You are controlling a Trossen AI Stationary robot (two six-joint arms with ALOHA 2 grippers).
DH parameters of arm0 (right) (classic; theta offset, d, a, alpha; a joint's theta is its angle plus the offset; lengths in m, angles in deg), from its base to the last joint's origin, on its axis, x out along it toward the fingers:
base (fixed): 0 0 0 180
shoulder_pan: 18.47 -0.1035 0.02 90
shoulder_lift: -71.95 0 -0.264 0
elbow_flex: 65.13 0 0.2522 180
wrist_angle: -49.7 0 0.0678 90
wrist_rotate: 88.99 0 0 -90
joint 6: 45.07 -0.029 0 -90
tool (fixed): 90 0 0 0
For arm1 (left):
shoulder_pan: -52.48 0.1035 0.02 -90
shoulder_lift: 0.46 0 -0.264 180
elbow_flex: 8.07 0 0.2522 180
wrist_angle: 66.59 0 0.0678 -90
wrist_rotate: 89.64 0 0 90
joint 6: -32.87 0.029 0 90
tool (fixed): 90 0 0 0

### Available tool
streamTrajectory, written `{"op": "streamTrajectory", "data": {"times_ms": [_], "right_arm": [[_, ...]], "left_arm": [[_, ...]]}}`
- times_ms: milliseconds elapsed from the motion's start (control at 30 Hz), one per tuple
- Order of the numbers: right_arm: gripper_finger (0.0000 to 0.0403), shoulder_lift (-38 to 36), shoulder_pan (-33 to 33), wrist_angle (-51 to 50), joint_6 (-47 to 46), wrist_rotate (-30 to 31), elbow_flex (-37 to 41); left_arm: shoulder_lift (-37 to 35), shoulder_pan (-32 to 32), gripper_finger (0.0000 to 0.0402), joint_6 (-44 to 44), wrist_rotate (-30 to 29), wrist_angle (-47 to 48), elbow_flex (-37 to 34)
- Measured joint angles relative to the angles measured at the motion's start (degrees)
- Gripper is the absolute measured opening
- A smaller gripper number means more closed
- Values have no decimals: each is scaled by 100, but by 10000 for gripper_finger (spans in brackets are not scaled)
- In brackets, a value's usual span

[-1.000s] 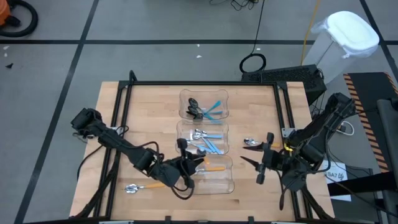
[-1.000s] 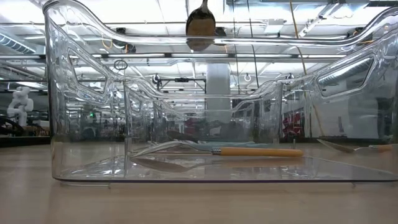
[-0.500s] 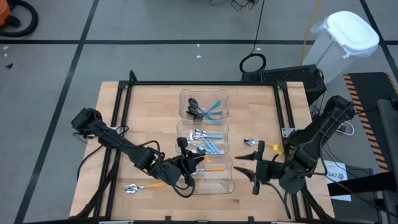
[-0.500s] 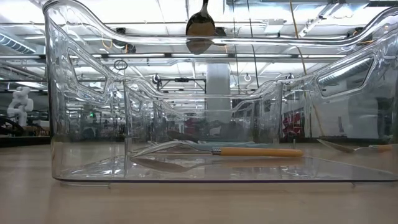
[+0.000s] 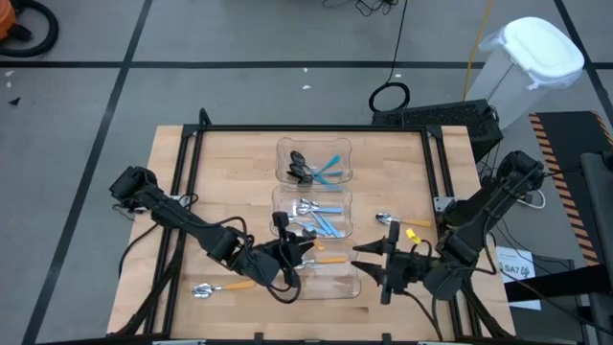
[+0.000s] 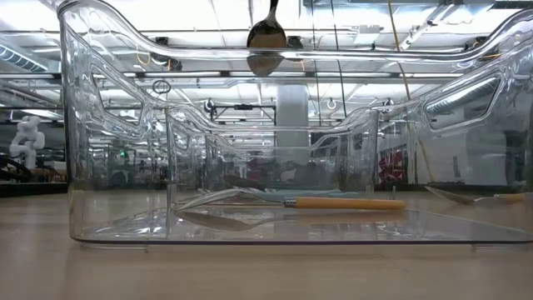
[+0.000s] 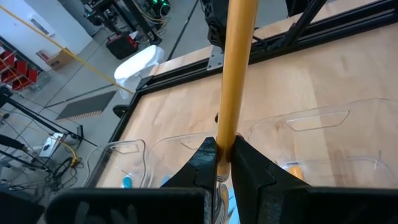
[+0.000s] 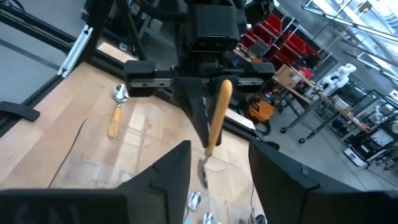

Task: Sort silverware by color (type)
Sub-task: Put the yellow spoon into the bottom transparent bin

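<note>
Three clear bins stand in a row down the table's middle. The far bin [image 5: 314, 163] holds dark spoons with blue handles. The middle bin [image 5: 314, 213] holds silver spoons with blue handles. An orange-handled spoon [image 6: 333, 202] lies flat in the near bin [image 5: 330, 271]. My left gripper [image 5: 303, 251] hangs over the near bin, shut on another orange-handled spoon [image 8: 216, 115]. My right gripper [image 5: 376, 264] stands open just right of that bin, facing the held spoon, nothing between its fingers. Two more spoons lie on the table, one left [image 5: 215, 287], one right [image 5: 397, 221]. My left gripper pinches the orange handle's lower end [image 7: 225, 149], where it meets the metal neck, between its two fingers. The fingers come from the table's left, slanting slightly down. The handle sticks out past the fingertips toward my right gripper. The bowl [image 6: 266, 35] hangs below, above the near bin's rim.
A black metal frame [image 5: 316, 128] edges the wooden table. A white lidded bin [image 5: 536, 57] and cables lie on the floor beyond the table's right side. Bare wood shows to the left and right of the bins.
My right gripper has moved toward the table's left, closer to the near bin and the held spoon, and has rolled about its own axis. Its fingers have stayed open. The held spoon hangs where it was.
</note>
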Motion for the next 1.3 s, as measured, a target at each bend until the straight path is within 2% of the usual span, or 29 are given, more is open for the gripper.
{"op": "streamTrajectory", "data": {"times_ms": [533, 667, 1067, 1300], "right_arm": [[157, 172, 359, 385, 93, -38, 0], [157, 176, 397, 459, 12, -332, 0], [157, 486, 807, 857, 133, -342, 0], [157, 680, 1094, 1195, 147, -632, 0]], "left_arm": [[9, -26, 26, -258, 109, 164, 0], [9, -26, 26, -276, 109, 198, 0], [9, -22, 26, -294, 182, 216, 2], [9, -21, 26, -328, 184, 272, 2]]}}
